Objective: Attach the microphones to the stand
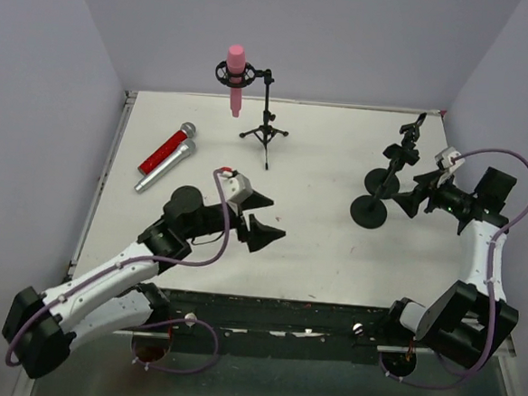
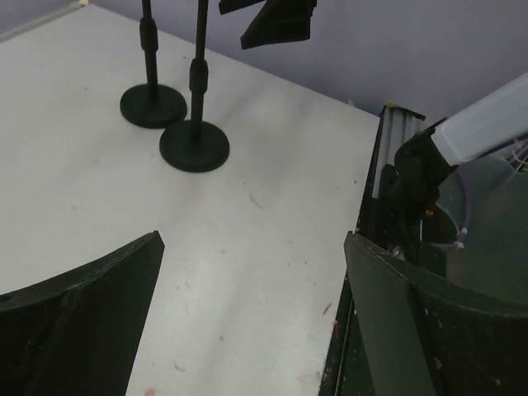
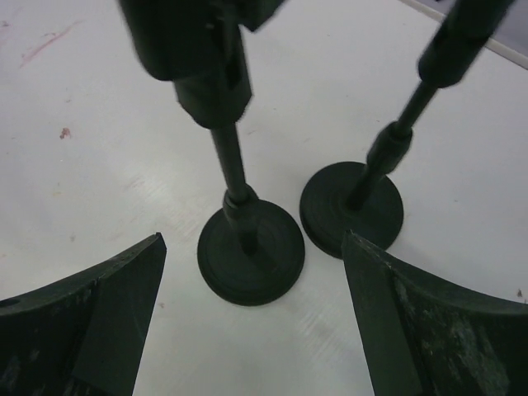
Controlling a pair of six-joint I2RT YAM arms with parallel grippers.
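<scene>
The pink microphone (image 1: 235, 78) hangs in the clip of the black tripod stand (image 1: 268, 117) at the back. The red microphone (image 1: 163, 152) and the silver-grey microphone (image 1: 163, 170) lie side by side on the table at the left. Two black round-base stands (image 1: 371, 209) (image 1: 380, 180) are at the right with no microphones in them. They also show in the left wrist view (image 2: 194, 146) (image 2: 153, 106) and the right wrist view (image 3: 252, 252) (image 3: 352, 208). My left gripper (image 1: 276, 219) (image 2: 252, 239) is open and empty mid-table. My right gripper (image 1: 411, 194) (image 3: 252, 239) is open and empty, close beside the round-base stands.
The white table (image 1: 315, 247) is walled by grey panels at the back and sides. A metal rail (image 2: 386, 157) runs along its near edge, where the arm bases are bolted.
</scene>
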